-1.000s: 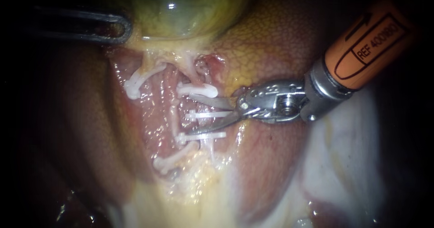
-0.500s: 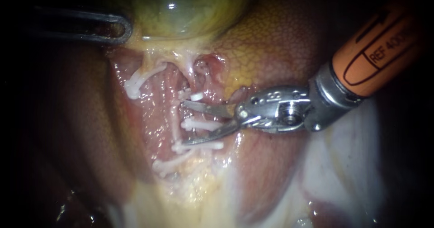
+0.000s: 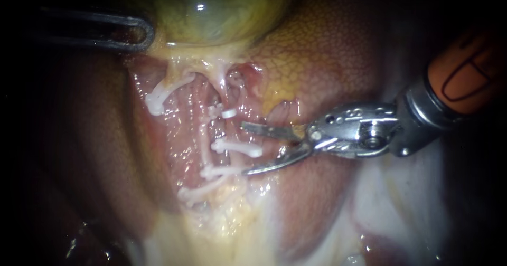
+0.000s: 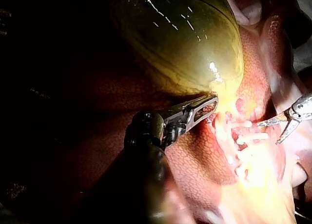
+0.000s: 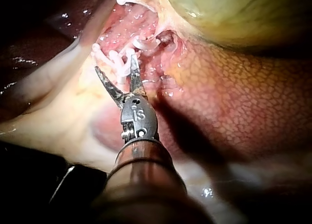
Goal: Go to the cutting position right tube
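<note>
Seemingly wet liver (image 3: 327, 49) near right instrument (image 3: 244, 148)

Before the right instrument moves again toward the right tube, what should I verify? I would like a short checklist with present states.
1. Silver scissor blades of the right instrument open: ok.
2. Pale right tube between the blades: not ok, the tips stand short of it.
3. Blades clear of the white plastic clips: not ok, the middle clip's end appears between them.
4. Cutting gap between clips visible: cannot tell.
5. Dark loop-tipped left instrument away from the clips, at the yellow-green gallbladder: ok.
</note>
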Available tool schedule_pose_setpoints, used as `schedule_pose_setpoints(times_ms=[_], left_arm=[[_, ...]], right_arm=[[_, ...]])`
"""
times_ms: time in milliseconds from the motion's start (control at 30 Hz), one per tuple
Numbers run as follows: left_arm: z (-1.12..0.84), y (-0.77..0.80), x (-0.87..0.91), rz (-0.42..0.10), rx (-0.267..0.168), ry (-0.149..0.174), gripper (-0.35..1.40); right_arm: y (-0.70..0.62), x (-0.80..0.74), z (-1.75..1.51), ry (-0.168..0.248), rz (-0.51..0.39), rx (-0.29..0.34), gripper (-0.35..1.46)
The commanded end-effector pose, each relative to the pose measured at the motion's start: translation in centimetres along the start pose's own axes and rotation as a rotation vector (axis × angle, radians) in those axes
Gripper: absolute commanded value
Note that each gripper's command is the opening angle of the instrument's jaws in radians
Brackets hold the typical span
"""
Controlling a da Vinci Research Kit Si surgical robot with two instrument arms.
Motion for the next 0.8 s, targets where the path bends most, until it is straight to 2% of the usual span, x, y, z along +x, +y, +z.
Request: schedule_pose_setpoints(times_ms=[33,200,433,600,800], left_arm=[[0.00,0.00,0.00,0.000,0.000,0.000,-0.35],[0.00,0.00,0.00,0.000,0.000,0.000,-0.35],[0.01,0.00,0.00,0.000,0.000,0.000,-0.35],[0.01,0.00,0.00,0.000,0.000,0.000,-0.35],[0.02,-0.01,0.00,-0.001,-0.001,-0.001,-0.35]], right_arm=[[0.03,-0.04,0.00,0.001,0.016,0.001,1.10],[0.19,-0.15,0.00,-0.002,0.099,0.000,1.05],[0.34,-0.25,0.12,-0.007,0.210,0.014,0.96],[0.41,-0.26,0.20,-0.013,0.229,0.041,0.96],[0.46,-0.24,0.28,-0.029,0.205,0.094,0.96]])
